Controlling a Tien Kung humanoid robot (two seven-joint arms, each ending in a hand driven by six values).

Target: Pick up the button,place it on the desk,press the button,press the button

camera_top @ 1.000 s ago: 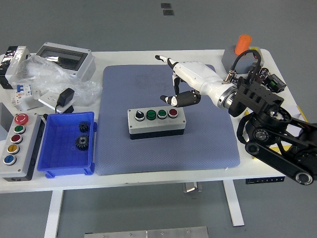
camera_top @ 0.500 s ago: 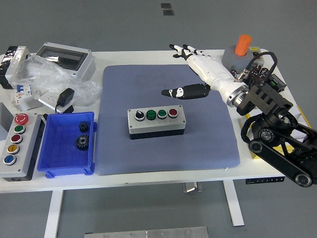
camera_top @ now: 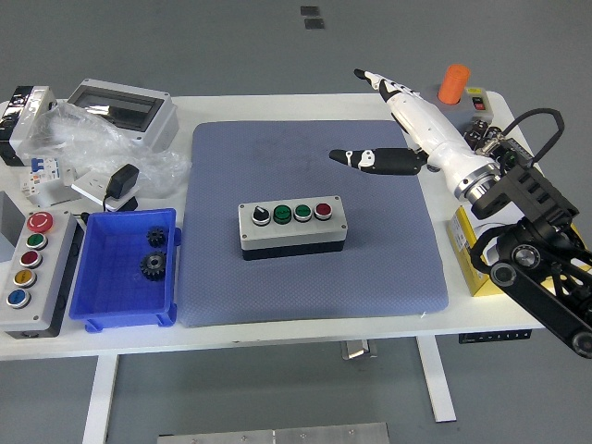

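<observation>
Head view, the only one on offer: the button box (camera_top: 293, 228) sits flat in the middle of the blue mat (camera_top: 388, 268), its four controls facing up, a black-and-white selector on the left, two green buttons, then the red button (camera_top: 323, 210) on the right. The right hand (camera_top: 412, 125) hangs above the mat's far right corner, well apart from the box, fingers stretched out flat and holding nothing, dark thumb (camera_top: 375, 160) jutting left. No left arm in sight.

Placing looks done, and the right hand is drawing back up and away from the box. The risk from here: the hand is high and off to the right, so a long reach down could land between buttons or catch the neighbouring green one. A slanted push on that right end could also skid the box across the mat. Over on the left, the blue bin (camera_top: 125, 277) with gears and the larger control panel (camera_top: 32, 268) sit well clear.
</observation>
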